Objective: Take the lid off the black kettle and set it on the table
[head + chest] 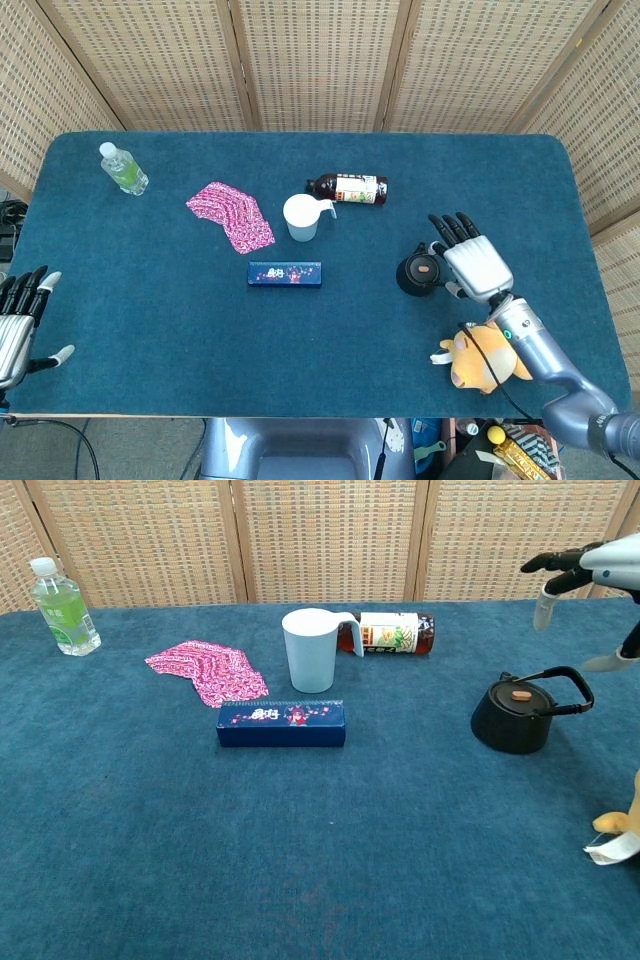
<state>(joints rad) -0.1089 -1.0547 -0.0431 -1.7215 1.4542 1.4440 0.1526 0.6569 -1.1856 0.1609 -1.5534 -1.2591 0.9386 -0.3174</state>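
Chest view: right hand [590,565] spread, holding nothing, lid [517,695] below fingertips [540,564] — risks snagging handle [565,685], tipping kettle [515,718].

r hand [472,262] raised, fingers spread, empty; l hand [18,325] open at table edge.

I see open cloth all around the black kettle [514,718]; its arched handle [566,683] leans to its right, leaving the lid [520,695] uncovered from above. My right hand [474,263] hovers over that side. A yellow toy [480,358] lies nearer me, well apart.
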